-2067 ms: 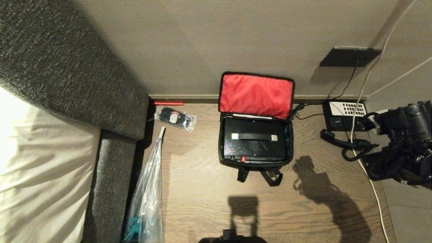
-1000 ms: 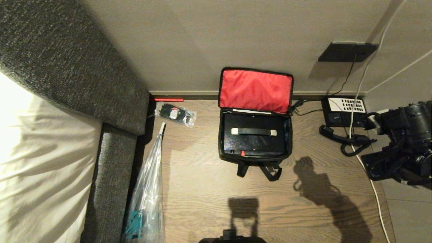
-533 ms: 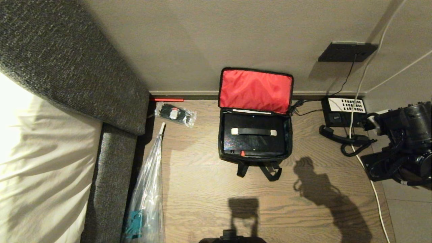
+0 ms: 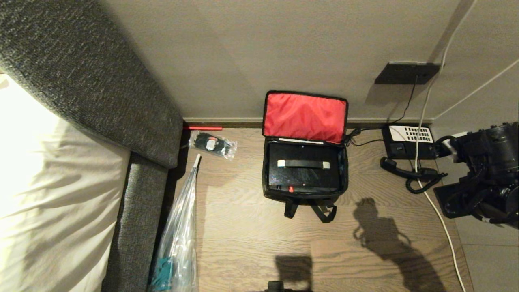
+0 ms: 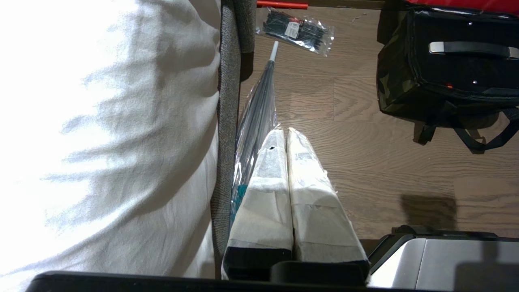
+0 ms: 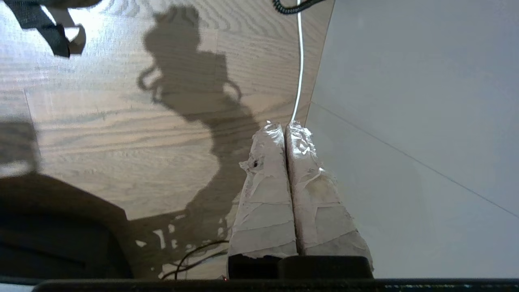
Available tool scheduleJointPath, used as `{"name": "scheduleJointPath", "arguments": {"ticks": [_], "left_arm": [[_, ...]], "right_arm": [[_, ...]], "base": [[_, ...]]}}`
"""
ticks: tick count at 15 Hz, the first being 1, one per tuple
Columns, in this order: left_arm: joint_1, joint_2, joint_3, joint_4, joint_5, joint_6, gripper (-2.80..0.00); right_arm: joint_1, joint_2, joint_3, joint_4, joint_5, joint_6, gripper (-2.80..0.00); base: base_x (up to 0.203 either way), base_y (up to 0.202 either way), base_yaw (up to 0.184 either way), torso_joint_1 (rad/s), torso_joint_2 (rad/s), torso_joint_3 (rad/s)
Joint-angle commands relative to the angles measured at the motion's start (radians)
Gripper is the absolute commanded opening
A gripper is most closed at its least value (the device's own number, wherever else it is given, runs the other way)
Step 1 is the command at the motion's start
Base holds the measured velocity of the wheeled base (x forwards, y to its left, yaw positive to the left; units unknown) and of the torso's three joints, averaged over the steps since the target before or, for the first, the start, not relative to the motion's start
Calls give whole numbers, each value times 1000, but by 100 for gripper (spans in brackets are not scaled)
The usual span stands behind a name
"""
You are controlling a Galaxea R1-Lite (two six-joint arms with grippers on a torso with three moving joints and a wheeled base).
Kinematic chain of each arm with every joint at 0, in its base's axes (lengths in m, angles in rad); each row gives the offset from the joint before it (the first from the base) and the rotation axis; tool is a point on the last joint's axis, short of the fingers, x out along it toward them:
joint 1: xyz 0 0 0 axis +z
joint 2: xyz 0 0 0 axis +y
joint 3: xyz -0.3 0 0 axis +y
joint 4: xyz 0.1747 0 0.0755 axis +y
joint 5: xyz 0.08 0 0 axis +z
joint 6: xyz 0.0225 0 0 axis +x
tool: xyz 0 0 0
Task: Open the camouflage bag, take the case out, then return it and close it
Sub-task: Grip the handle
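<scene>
camouflage bag point(image 4: 305, 190) on the floor against the wall, lid flipped up | case point(image 4: 304, 172) sitting inside it | left gripper point(image 5: 286, 136) and right gripper point(image 6: 285, 129) both pinched together, empty, well off the bag | risk: floppy lid snagging on the zip imo

Black right arm point(image 4: 482, 178); both end effectors wear white-taped fingers point(image 5: 279, 178).

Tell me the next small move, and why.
Probably bring the right gripper over to the case's handle and open its jaws. The camouflage bag stands open, its red-lined lid against the wall, the case inside; both grippers, left gripper included, are shut and well clear.
</scene>
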Motion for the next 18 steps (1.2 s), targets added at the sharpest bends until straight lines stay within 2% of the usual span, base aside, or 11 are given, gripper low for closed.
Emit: {"name": "scheduleJointPath", "arguments": {"ticks": [1, 2, 5, 9, 13, 16, 17, 18], "left_arm": [[0, 0, 0, 0, 0, 0, -280], [0, 0, 0, 0, 0, 0, -280], [0, 0, 0, 0, 0, 0, -280], [0, 0, 0, 0, 0, 0, -280], [0, 0, 0, 0, 0, 0, -280], [0, 0, 0, 0, 0, 0, -280], [0, 0, 0, 0, 0, 0, -280], [0, 0, 0, 0, 0, 0, -280]], "right_arm": [[2, 3, 6, 1, -4, -9, -280], [10, 9, -1, 3, -4, -30, -280], [68, 90, -25, -23, -20, -224, -280], [115, 352, -119, -192, -68, -377, -280], [229, 658, -343, -396, -85, -571, -280], [295, 849, -517, -486, -82, -674, -280], [305, 900, -559, -522, -74, -714, 0], [309, 930, -580, -567, -55, -778, 0]], "base": [[0, 0, 0, 3, 2, 45], [0, 0, 0, 0, 0, 0], [0, 0, 0, 0, 0, 0], [0, 0, 0, 0, 0, 0], [0, 0, 0, 0, 0, 0], [0, 0, 0, 0, 0, 0], [0, 0, 0, 0, 0, 0], [0, 0, 0, 0, 0, 0]]}}
